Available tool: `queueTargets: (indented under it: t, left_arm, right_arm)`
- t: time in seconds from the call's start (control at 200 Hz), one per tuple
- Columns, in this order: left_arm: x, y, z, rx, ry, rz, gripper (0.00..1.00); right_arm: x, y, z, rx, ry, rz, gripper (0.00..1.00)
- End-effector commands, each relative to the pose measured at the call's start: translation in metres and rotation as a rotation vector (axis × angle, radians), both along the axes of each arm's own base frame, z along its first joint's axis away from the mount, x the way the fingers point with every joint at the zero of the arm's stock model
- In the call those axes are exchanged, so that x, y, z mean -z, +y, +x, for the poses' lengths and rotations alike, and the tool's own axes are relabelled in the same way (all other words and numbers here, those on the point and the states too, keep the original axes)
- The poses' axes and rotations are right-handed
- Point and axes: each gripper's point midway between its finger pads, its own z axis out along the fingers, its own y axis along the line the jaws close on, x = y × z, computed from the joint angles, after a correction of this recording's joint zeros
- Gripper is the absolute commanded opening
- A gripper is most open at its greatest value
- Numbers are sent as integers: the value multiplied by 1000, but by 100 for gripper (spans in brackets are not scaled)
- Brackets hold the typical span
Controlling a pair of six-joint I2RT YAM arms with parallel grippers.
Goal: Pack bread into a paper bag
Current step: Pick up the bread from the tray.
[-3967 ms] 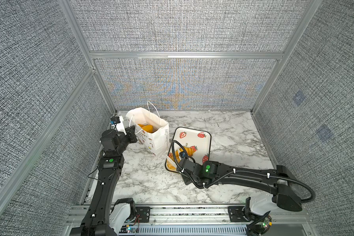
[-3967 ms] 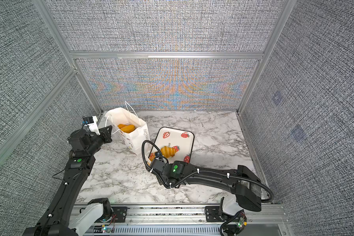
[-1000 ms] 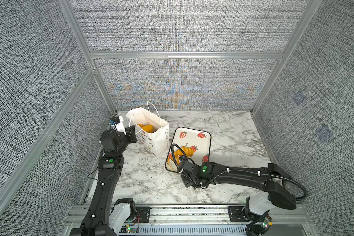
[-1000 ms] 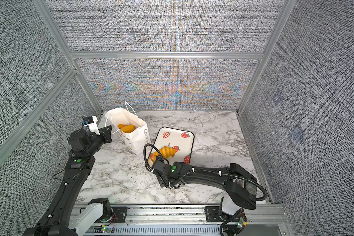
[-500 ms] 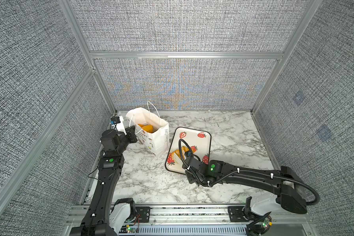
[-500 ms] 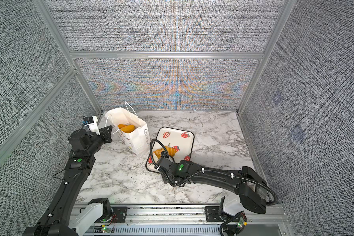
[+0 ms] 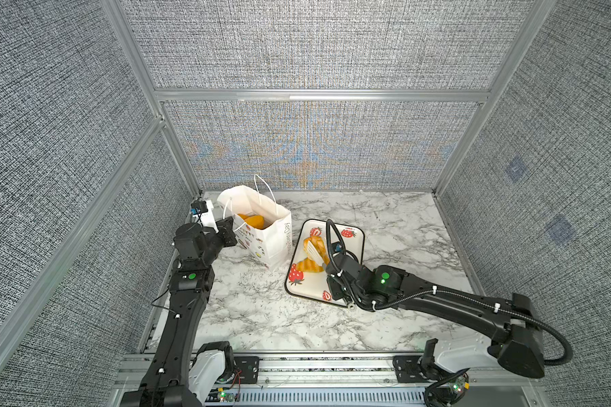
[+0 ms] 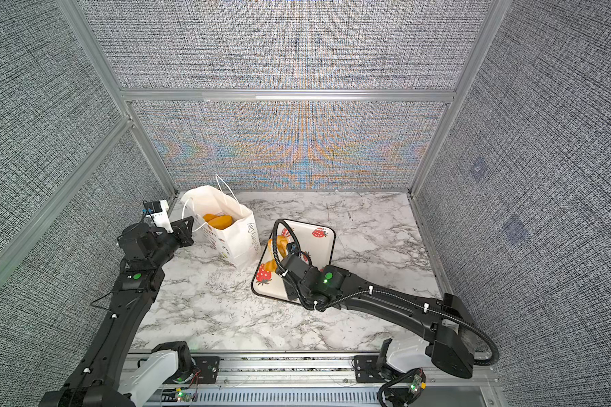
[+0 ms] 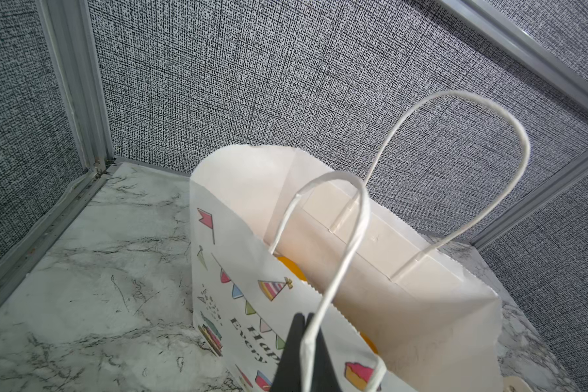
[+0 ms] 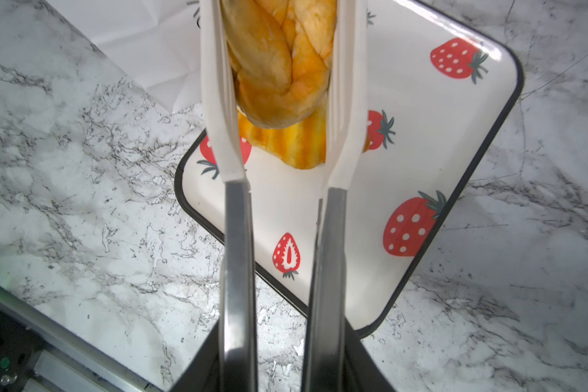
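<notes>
The white paper bag [image 7: 265, 239] [image 8: 237, 236] [image 9: 387, 305] stands open at the back left, with orange bread [image 7: 253, 221] [image 8: 219, 221] [image 9: 291, 268] inside. My left gripper [image 7: 228, 230] [image 8: 186, 229] [image 9: 306, 325] is shut on the bag's near cord handle [image 9: 340, 264]. My right gripper [image 7: 313, 252] [image 10: 279, 34] is shut on a twisted golden bread [image 7: 314, 243] [image 8: 279, 243] [image 10: 279, 68], which hangs between its long white fingers [image 10: 218, 101] just above the tray. A striped pastry [image 7: 307, 266] [image 8: 270, 264] [image 10: 296, 142] lies on the tray below it.
The strawberry-print tray with a black rim [image 7: 307, 289] [image 8: 318, 246] [image 10: 438, 135] lies right of the bag, almost touching it. Grey fabric walls and aluminium posts close in the marble table [image 7: 403, 229]. The bag's far handle [image 9: 489, 135] stands upright.
My right gripper has moved from the tray's near-left part toward its middle and risen, carrying the twisted bread. The left arm and the bag have not moved.
</notes>
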Motion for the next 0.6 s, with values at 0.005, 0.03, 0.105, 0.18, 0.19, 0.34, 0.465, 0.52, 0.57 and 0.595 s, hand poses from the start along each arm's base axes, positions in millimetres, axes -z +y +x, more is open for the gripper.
queueTargets:
  t: [0.005, 0.03, 0.105, 0.18, 0.19, 0.34, 0.465, 0.52, 0.57, 0.595]
  left_arm:
    - [-4, -1, 1, 8, -19, -4, 0]
    - [-5, -1, 1, 8, -20, -4, 0]
    - [-4, -2, 0, 9, -17, -4, 0]
    - [-5, -2, 0, 8, -20, -5, 0]
    - [-4, -2, 1, 9, -19, -5, 0]
    - [-4, -1, 1, 8, -18, -3, 0]
    - [-4, -1, 0, 8, -19, -3, 0]
    - [-5, -1, 0, 7, -21, -3, 0]
    - [-5, -1, 0, 7, -21, -3, 0]
    - [-6, -1, 0, 7, -22, -4, 0]
  right_arm:
    - [-23, -3, 11, 22, -76, 10, 39]
    - [-29, -3, 12, 22, -88, 19, 39]
    - [-46, 2, 15, 14, -114, 54, 39]
    - [-62, 6, 17, 3, -140, 80, 39]
    - [-64, 6, 18, 3, -143, 83, 39]
    - [-95, 15, 19, -29, -190, 144, 39]
    - [-114, 23, 20, -55, -223, 167, 39]
    - [-123, 28, 21, -66, -239, 178, 39]
    - [-129, 32, 22, -77, -252, 185, 39]
    - [-131, 34, 22, -82, -258, 187, 39]
